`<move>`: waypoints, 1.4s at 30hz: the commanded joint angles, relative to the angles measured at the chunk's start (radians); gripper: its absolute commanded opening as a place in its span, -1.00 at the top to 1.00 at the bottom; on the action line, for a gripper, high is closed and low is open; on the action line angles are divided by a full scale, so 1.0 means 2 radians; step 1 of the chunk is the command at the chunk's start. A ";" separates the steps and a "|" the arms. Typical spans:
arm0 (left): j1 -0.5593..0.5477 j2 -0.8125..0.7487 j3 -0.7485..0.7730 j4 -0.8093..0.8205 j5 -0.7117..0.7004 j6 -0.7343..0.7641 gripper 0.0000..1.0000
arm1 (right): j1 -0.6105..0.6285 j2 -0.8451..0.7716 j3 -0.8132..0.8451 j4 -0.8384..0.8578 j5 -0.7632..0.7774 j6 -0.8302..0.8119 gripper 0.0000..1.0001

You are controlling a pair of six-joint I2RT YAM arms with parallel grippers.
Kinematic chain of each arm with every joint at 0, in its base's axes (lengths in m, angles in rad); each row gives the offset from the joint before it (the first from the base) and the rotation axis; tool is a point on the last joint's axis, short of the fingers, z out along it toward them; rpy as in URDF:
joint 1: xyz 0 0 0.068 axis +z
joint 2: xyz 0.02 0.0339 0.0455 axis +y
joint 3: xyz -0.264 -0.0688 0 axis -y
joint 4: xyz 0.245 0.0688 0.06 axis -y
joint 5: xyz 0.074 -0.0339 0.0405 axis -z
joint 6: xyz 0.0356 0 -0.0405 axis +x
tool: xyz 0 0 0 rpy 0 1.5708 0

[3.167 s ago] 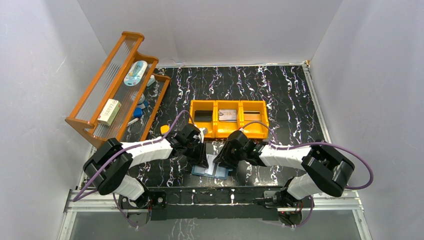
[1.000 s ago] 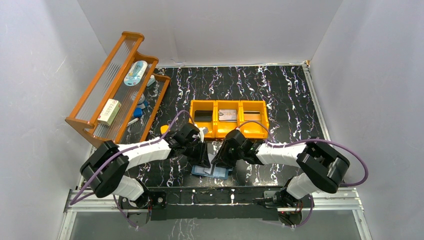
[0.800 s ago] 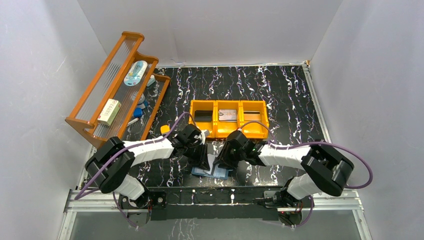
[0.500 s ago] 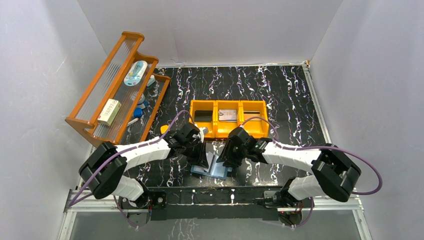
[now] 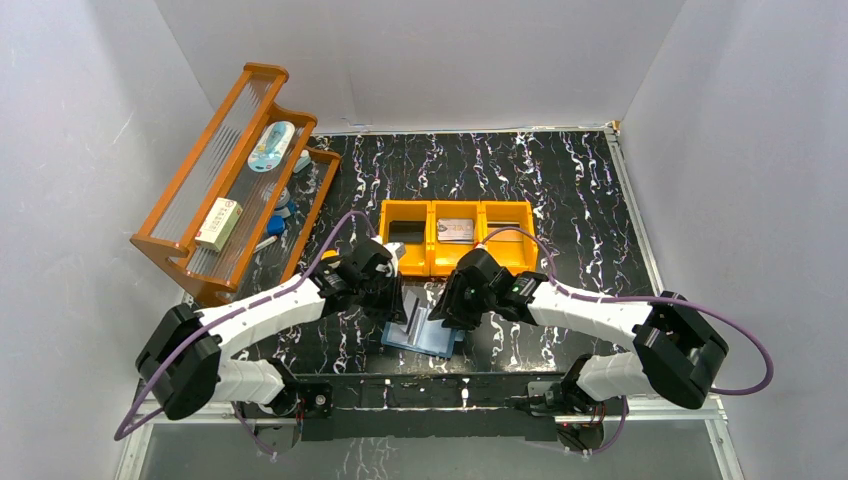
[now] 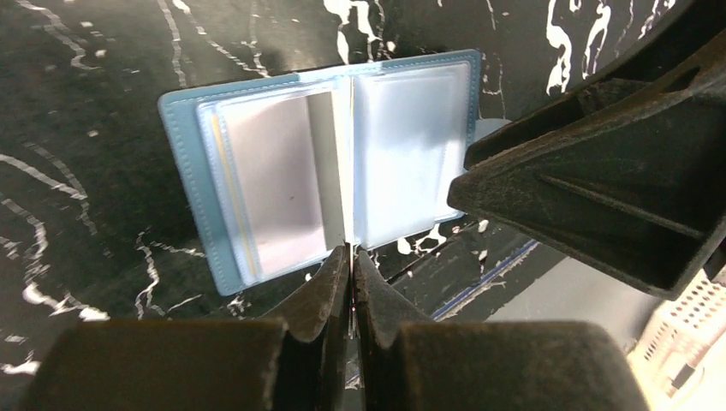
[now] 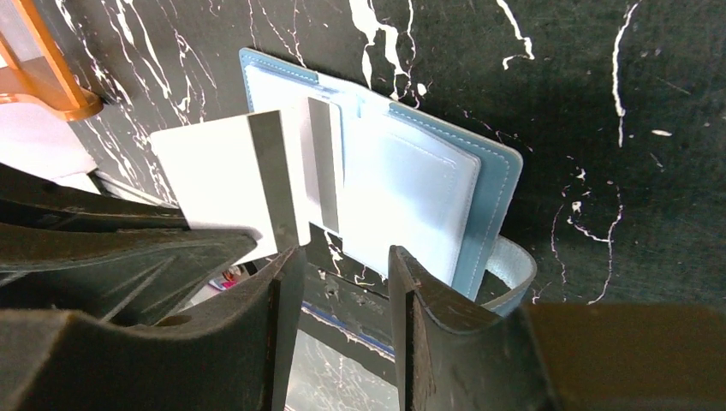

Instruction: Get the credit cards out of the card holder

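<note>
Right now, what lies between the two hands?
A white credit card, pinched in the left hand, held over the open card holder; the right wrist view shows it best.

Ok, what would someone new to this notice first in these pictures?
The teal-blue card holder lies open on the black table near the front edge. The left end effector is shut on a white card with a dark stripe above it; the right end effector hangs open beside. An orange bin sits behind.
</note>
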 commanded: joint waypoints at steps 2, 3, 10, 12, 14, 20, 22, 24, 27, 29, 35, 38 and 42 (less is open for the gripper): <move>0.000 -0.053 0.016 -0.061 -0.089 -0.007 0.92 | -0.002 0.009 0.011 0.055 -0.026 0.004 0.06; 0.000 -0.061 0.014 -0.069 -0.104 -0.010 0.92 | -0.002 0.016 0.013 0.064 -0.031 0.006 0.08; 0.005 -0.112 0.011 -0.114 -0.172 -0.025 0.97 | 0.003 0.088 0.054 0.088 -0.050 -0.007 0.15; 0.006 -0.125 0.008 -0.119 -0.177 -0.026 0.97 | 0.004 0.105 0.061 0.101 -0.056 -0.009 0.15; 0.006 -0.131 0.004 -0.120 -0.174 -0.027 0.97 | 0.004 0.121 0.066 0.108 -0.065 -0.011 0.15; 0.006 -0.140 -0.005 -0.118 -0.158 -0.032 0.97 | 0.007 0.140 0.062 0.080 -0.046 -0.013 0.16; 0.006 -0.140 -0.004 -0.113 -0.150 -0.030 0.97 | 0.007 0.133 0.050 0.067 -0.036 -0.012 0.16; 0.006 -0.138 0.000 -0.110 -0.143 -0.027 0.97 | 0.007 0.122 0.030 0.073 -0.033 -0.006 0.16; 0.006 -0.132 0.004 -0.106 -0.137 -0.023 0.97 | 0.007 0.108 0.013 0.083 -0.034 -0.002 0.15; 0.006 -0.125 0.007 -0.103 -0.132 -0.022 0.97 | 0.007 0.104 0.015 0.069 -0.024 -0.004 0.14; 0.006 -0.121 0.010 -0.086 -0.106 -0.018 0.98 | 0.007 0.088 0.040 0.059 -0.027 -0.046 0.08; 0.006 -0.129 0.010 -0.076 -0.102 -0.019 1.00 | 0.007 0.061 0.045 0.062 -0.021 -0.056 0.04; 0.077 -0.154 -0.005 -0.026 0.024 -0.014 1.00 | 0.007 -0.054 -0.019 0.131 0.036 -0.072 -0.42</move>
